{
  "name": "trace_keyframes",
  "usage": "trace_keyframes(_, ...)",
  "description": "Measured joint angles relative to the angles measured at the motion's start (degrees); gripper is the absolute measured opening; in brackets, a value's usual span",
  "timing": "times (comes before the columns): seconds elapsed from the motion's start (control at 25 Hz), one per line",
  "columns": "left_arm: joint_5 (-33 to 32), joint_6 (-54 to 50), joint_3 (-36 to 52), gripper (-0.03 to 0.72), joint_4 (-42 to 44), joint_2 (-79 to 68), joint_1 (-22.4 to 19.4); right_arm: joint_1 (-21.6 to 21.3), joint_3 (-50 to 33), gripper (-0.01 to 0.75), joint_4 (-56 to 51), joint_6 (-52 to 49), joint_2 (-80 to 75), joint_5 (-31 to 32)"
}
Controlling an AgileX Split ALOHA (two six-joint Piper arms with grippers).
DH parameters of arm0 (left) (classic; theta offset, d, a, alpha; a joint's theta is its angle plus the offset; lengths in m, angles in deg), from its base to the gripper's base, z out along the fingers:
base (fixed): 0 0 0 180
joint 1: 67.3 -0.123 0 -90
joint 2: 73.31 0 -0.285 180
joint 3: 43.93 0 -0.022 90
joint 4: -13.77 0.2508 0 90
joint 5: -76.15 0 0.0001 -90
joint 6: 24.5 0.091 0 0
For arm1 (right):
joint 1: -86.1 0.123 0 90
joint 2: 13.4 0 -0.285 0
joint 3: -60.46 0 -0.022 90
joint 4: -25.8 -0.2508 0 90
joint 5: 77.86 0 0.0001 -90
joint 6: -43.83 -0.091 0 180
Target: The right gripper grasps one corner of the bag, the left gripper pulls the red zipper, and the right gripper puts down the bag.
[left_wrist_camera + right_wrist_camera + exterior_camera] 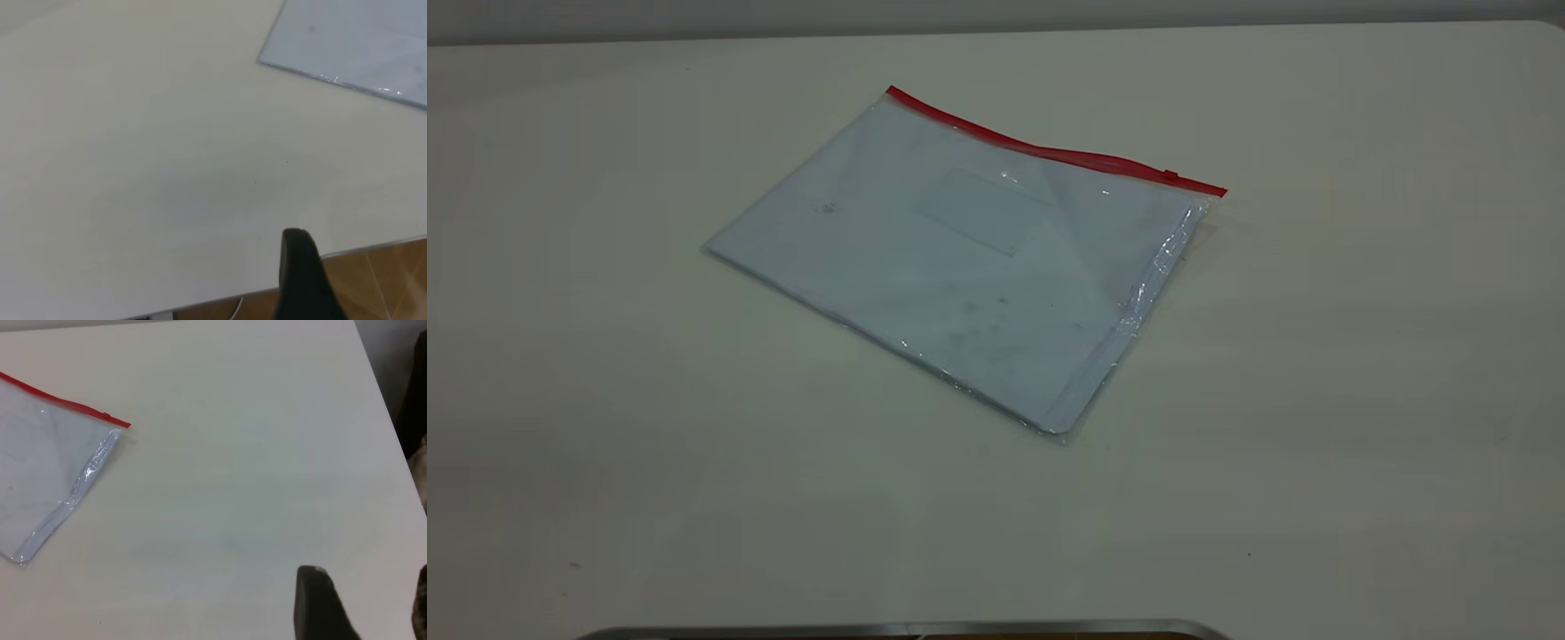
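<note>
The bag [960, 267] lies flat near the middle of the pale table [1360, 400], its long axis running from about ten o'clock to four o'clock in the exterior view. The red zipper [1049, 151] lines its far edge, the small slider tab [1170, 174] close to the corner of the bag [1221, 189] at two o'clock. My left gripper [303, 280] and my right gripper [320, 607] hang over bare table, well apart from the bag, holding nothing; the left stands open; I cannot tell how wide the right stands.

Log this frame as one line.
stage: pre-grasp | bag: flat on table, untouched | red zipper: slider near right end | left gripper: away | right gripper: away
</note>
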Motion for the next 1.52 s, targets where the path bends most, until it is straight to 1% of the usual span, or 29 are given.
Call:
trace_keyframes(1.4,0.0,0.0,0.0,0.515,0.0,0.0,0.0,0.0,0.0,0.379,0.0,0.0,0.0,0.0)
trace_keyframes(1.52,0.0,-0.22,0.0,0.515,0.0,0.0,0.0,0.0,0.0,0.379,-1.65,0.0,0.0,-0.06)
